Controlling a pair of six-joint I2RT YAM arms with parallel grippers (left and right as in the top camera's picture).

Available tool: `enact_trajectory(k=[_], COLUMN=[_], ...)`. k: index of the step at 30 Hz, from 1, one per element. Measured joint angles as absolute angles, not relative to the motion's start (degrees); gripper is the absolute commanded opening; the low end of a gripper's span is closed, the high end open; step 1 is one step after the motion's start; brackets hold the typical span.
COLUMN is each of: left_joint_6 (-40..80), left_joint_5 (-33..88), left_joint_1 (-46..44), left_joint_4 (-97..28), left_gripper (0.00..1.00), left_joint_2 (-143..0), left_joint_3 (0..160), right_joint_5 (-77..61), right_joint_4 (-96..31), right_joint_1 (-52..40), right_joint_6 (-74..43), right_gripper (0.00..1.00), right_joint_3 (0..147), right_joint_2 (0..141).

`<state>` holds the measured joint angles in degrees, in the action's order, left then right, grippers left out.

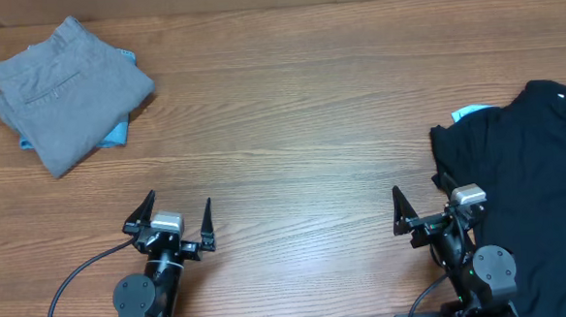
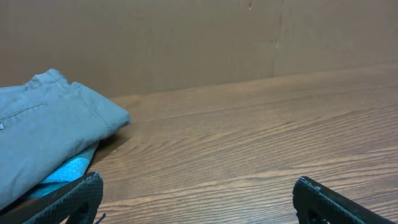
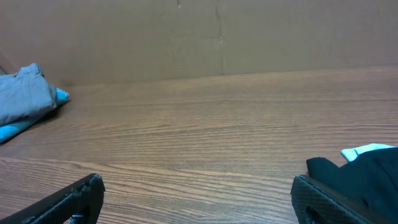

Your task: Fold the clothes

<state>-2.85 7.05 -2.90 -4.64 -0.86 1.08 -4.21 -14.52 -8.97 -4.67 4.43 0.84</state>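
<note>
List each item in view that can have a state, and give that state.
grey trousers: folded, atop the blue garment
blue garment: mostly covered by trousers
black T-shirt: rumpled, not folded
left gripper: jaws open, empty
right gripper: jaws open, empty

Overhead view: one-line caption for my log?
Folded grey trousers atop a light-blue garment, crumpled black T-shirt opposite; left gripper and right gripper open above wooden table.

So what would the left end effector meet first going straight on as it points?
For the left end effector, the midline looks free over bare table. Its left finger may clip the folded grey trousers at their edge; depth is unclear.
</note>
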Motion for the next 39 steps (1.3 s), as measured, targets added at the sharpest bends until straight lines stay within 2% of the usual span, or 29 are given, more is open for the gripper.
enact_trajectory(k=[39], left_joint_6=[-1.8], left_joint_5=[7.0], left_joint_1=[-2.9], left_joint_4=[-4.6], left_gripper=[1.0], left_joint_2=[-0.9], left_joint_3=[1.1], right_joint_5=[-4.2], right_joint_4=[-14.5], right_joint_1=[-9.0], right_joint_6=[-4.7], right_gripper=[1.0], right_joint_3=[4.4], right_joint_2=[0.8])
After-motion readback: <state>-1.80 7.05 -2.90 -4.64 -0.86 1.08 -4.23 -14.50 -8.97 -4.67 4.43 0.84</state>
